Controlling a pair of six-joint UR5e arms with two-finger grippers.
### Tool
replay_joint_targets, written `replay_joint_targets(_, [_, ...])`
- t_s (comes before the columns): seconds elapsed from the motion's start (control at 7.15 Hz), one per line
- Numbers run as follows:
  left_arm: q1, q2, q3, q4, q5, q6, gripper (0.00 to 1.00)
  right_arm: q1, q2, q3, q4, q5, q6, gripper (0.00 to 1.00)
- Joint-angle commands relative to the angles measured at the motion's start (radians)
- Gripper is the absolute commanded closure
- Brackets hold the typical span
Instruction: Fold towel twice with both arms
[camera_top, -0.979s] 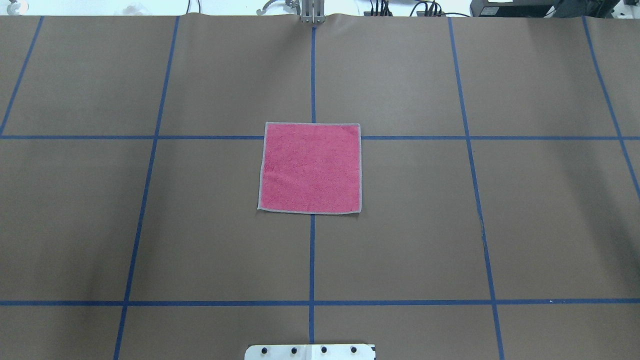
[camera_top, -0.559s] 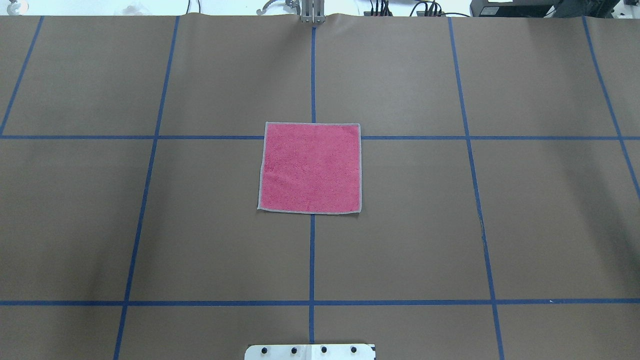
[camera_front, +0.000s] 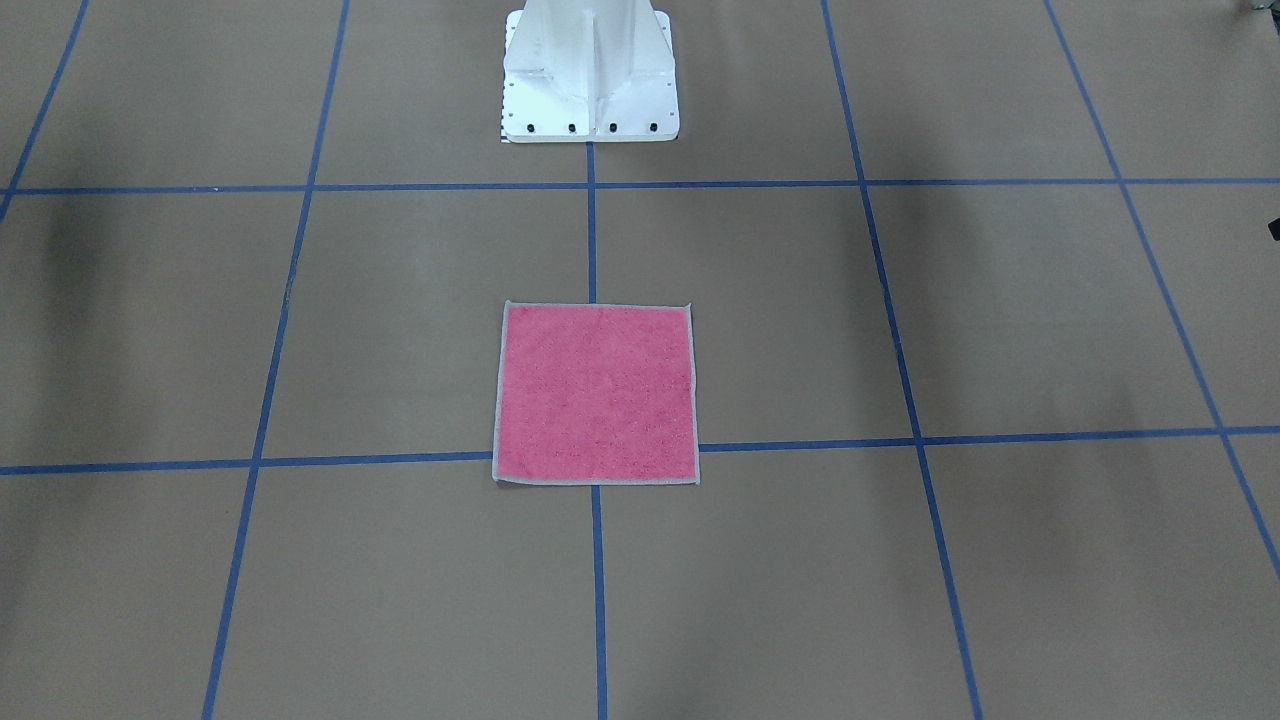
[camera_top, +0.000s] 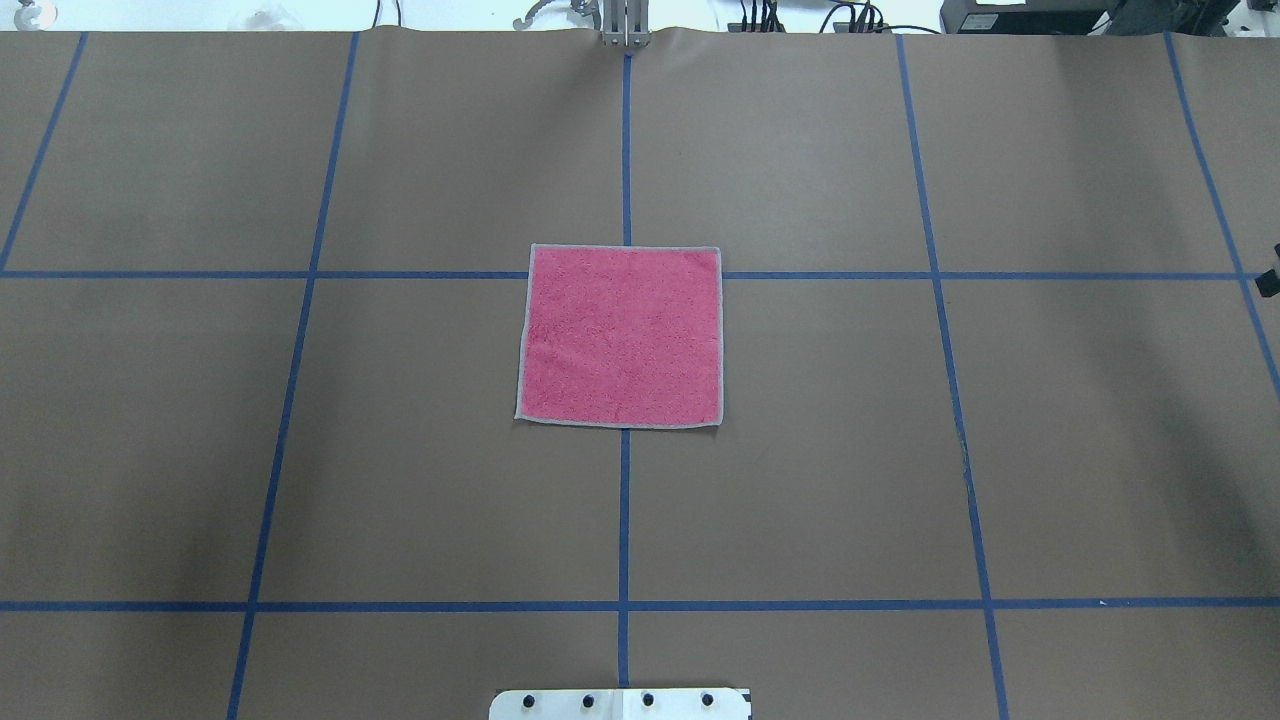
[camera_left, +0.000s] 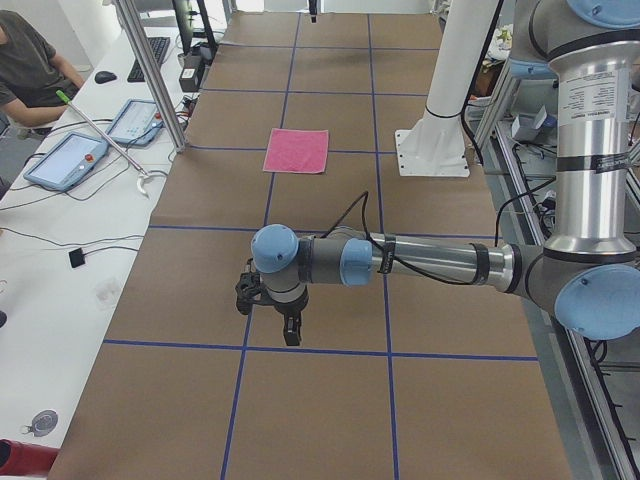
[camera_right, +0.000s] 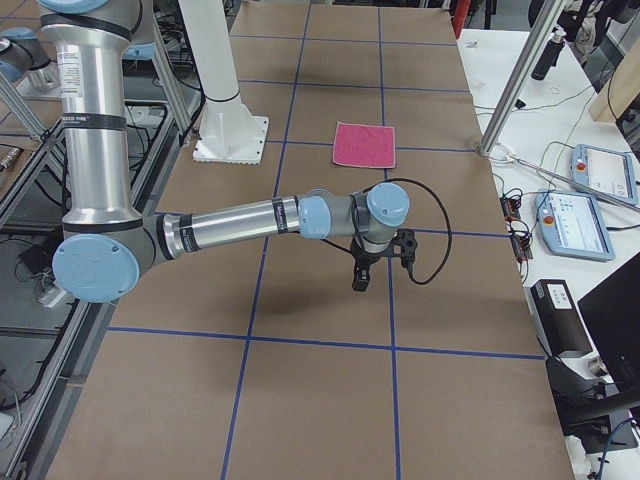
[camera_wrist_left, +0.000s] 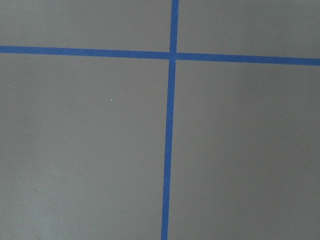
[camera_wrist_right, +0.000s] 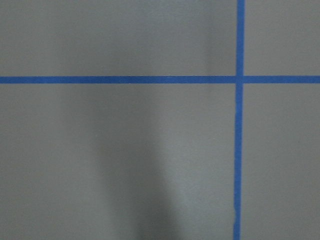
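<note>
The towel (camera_top: 621, 336) lies flat and unfolded, pink face up with a pale grey border, at the middle of the brown table; it also shows as towel (camera_front: 595, 393), towel (camera_left: 296, 150) and towel (camera_right: 364, 145). My left gripper (camera_left: 270, 318) hangs over bare table far from the towel, pointing down. My right gripper (camera_right: 360, 278) hangs likewise at the opposite end of the table. I cannot tell whether either is open or shut. Both wrist views show only brown table and blue tape lines. A small dark sliver (camera_top: 1271, 281) sits at the overhead view's right edge.
Blue tape lines grid the table. The white pedestal base (camera_front: 590, 75) stands at the robot's side of the table. A side bench holds control tablets (camera_left: 66, 160) and cables, with a seated person (camera_left: 30, 60) behind it. A metal post (camera_left: 150, 75) stands at the table's edge.
The towel has not moved. A small dark sliver has appeared at the right edge of the overhead view.
</note>
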Motion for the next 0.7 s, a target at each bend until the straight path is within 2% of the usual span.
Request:
replay_joint_targets(0.0, [0.001,-0.001,-0.008,-0.078,-0.064,-0.131,0.00,-0.149,0.003,0.048,0.236,0.002,0.424,0.00])
replay_joint_targets(0.14, [0.018,-0.007,-0.009,-0.176,-0.065,-0.282,0.00,-0.250,0.016,0.050,0.393,-0.050,0.693,0.00])
replay_joint_targets(0.28, [0.086,-0.025,-0.008,-0.286,-0.064,-0.457,0.00,-0.345,0.055,0.050,0.485,-0.110,0.909,0.00])
replay_joint_targets(0.56, [0.201,-0.071,-0.009,-0.458,-0.059,-0.739,0.00,-0.506,0.183,0.056,0.500,-0.228,1.232,0.00])
